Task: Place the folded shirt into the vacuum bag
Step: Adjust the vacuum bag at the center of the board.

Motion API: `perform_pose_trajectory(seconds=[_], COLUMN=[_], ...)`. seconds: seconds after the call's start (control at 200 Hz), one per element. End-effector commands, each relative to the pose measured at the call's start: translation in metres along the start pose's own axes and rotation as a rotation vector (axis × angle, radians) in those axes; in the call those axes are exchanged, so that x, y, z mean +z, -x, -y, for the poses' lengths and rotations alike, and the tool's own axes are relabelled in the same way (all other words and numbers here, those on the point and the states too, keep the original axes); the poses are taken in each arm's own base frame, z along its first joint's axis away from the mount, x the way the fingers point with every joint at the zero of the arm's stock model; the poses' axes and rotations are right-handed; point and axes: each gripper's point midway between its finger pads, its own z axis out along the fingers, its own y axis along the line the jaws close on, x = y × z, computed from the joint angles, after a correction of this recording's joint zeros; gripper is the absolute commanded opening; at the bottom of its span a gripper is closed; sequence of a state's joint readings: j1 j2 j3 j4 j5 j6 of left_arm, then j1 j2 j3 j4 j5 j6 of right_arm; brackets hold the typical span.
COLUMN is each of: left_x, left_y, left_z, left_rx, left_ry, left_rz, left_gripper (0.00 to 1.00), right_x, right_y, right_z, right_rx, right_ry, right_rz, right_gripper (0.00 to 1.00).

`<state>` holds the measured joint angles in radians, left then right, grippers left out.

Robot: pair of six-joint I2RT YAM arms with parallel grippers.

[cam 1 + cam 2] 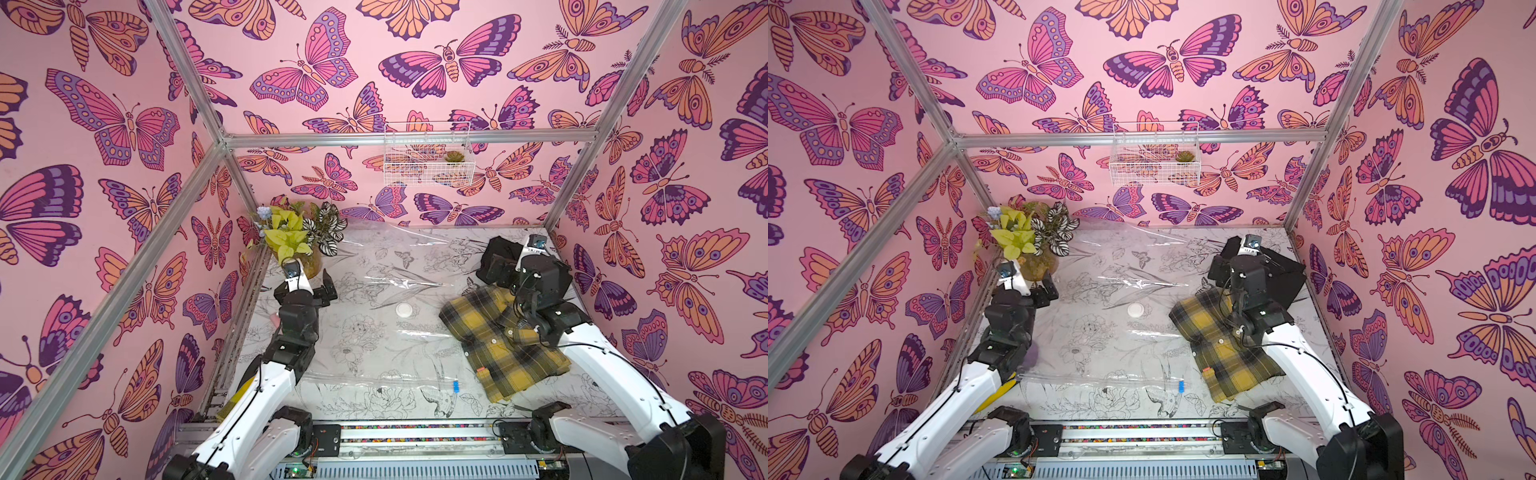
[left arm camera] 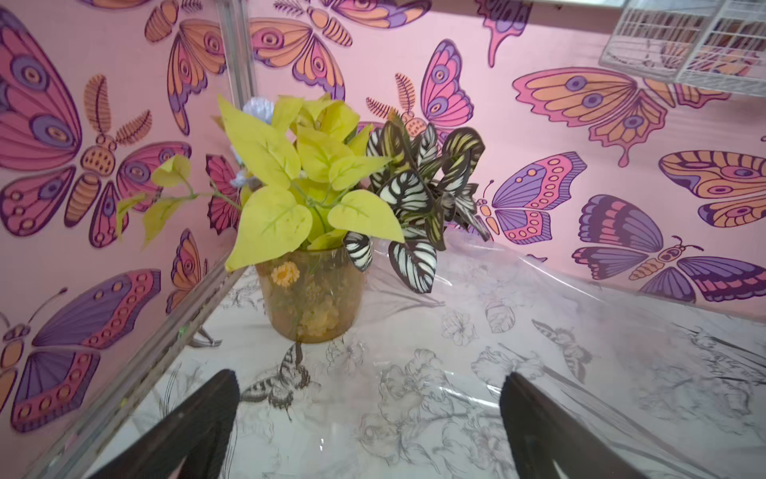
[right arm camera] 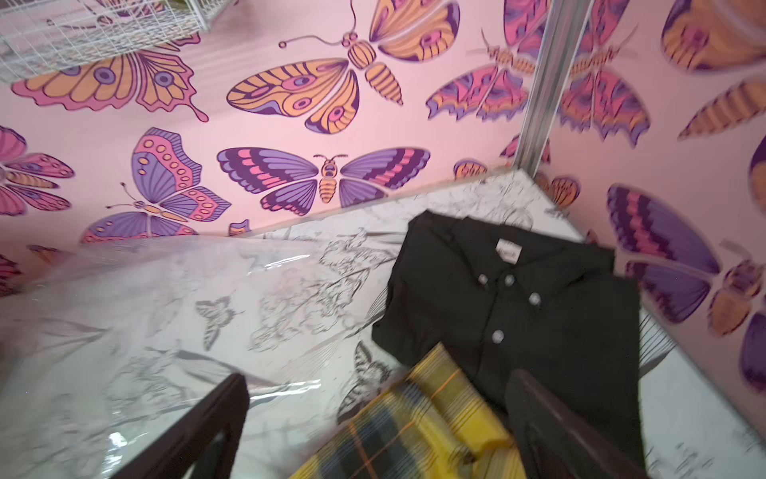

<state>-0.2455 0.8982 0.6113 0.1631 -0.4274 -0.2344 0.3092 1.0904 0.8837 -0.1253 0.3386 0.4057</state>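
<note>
Small booth with pink walls (image 1: 374, 62) on three sides, printed all over with large butterflies and moths in orange, purple and magenta. Framed by silver metal posts (image 1: 187, 70) and a crossbar (image 1: 415, 137) along the back. High on the back wall, a white wire basket (image 1: 428, 166) with a small succulent (image 1: 454, 156) inside.

Below, a white counter (image 1: 353, 405) covered in black line drawings of flowers, birds and butterflies. Along its near edge, a metal rail (image 1: 415, 434) with both arm bases. In the far left corner, a potted plant (image 2: 311, 298) with yellow-green and black-and-white striped leaves in an amber pot.

Spread flat over the middle of the counter, the vacuum bag (image 1: 365, 345): clear, creased and glinting, with a round white valve (image 1: 404, 310) near its centre and a blue clip (image 1: 456, 386) on its near edge.

On the right side, outside the bag and just beside its edge, a folded plaid shirt (image 1: 486, 345) in yellow and dark check. Behind it, in the far right corner, a folded black shirt (image 3: 539, 290), touching the plaid one.

On the left arm (image 1: 266, 386), left jaws spread wide with nothing between them, hanging over the bag's left part just in front of the pot. On the right arm (image 1: 602, 365), right jaws spread wide too, above the spot where the two shirts meet, gripping nothing. The tips do not touch cloth.
</note>
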Motion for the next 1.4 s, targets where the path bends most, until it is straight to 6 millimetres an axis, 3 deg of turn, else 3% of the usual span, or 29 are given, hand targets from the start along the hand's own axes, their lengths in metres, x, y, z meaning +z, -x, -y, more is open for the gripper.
perform_pose_trajectory(seconds=[0.0,0.06,0.145,0.295,0.365,0.496,0.586,0.701,0.811,0.851,0.941,1.031,1.162,1.212,1.397], left_x=[-0.011,-0.012,-0.017,-0.024,-0.028,-0.04,-0.045,-0.051,-0.057,-0.057,-0.06,-0.063,-0.064,-0.064,-0.062], left_y=[-0.04,-0.039,-0.034,-0.038,-0.053,-0.092,-0.116,-0.142,-0.162,-0.178,-0.192,-0.199,-0.209,-0.211,-0.224], left_z=[-0.006,0.01,0.027,0.042,0.055,0.089,0.107,0.126,0.136,0.137,0.143,0.15,0.156,0.159,0.155], left_rx=[-0.048,-0.071,-0.097,-0.077,-0.086,-0.105,-0.077,-0.044,-0.003,0.01,0.017,0.011,-0.003,0.001,0.013], left_ry=[0.032,-0.045,-0.166,-0.243,-0.296,-0.397,-0.413,-0.453,-0.481,-0.475,-0.487,-0.501,-0.516,-0.521,-0.488], left_rz=[-0.269,-0.308,-0.318,-0.428,-0.535,-0.698,-0.767,-0.84,-0.899,-0.945,-0.989,-1.012,-1.042,-1.05,-1.075], left_gripper=[1.0,1.0,1.0,0.89,0.85,0.8,0.8,0.79,0.8,0.8,0.8,0.8,0.8,0.8,0.8], right_x=[-0.001,-0.002,-0.005,-0.013,-0.019,-0.029,-0.026,-0.018,-0.021,-0.023,-0.026,-0.026,-0.018,-0.013,0.009], right_y=[-0.059,-0.065,-0.072,-0.108,-0.127,-0.169,-0.201,-0.233,-0.258,-0.265,-0.275,-0.28,-0.288,-0.299,-0.308], right_z=[-0.014,-0.02,-0.03,-0.016,-0.018,-0.056,-0.072,-0.08,-0.082,-0.077,-0.065,-0.051,-0.048,-0.042,-0.049], right_rx=[0.169,0.228,0.266,0.292,0.235,0.097,0.136,0.193,0.187,0.18,0.163,0.15,0.186,0.172,0.181], right_ry=[0.16,0.199,0.247,0.124,0.069,0.089,0.111,0.131,0.114,0.085,0.037,-0.012,0.017,-0.007,-0.016], right_rz=[-0.289,-0.334,-0.386,-0.572,-0.632,-0.708,-0.799,-0.877,-0.956,-0.969,-0.986,-0.998,-1.053,-1.092,-1.11], right_gripper=[0.99,1.0,0.92,0.74,0.67,0.62,0.45,0.3,0.3,0.31,0.37,0.42,0.45,0.47,0.5])
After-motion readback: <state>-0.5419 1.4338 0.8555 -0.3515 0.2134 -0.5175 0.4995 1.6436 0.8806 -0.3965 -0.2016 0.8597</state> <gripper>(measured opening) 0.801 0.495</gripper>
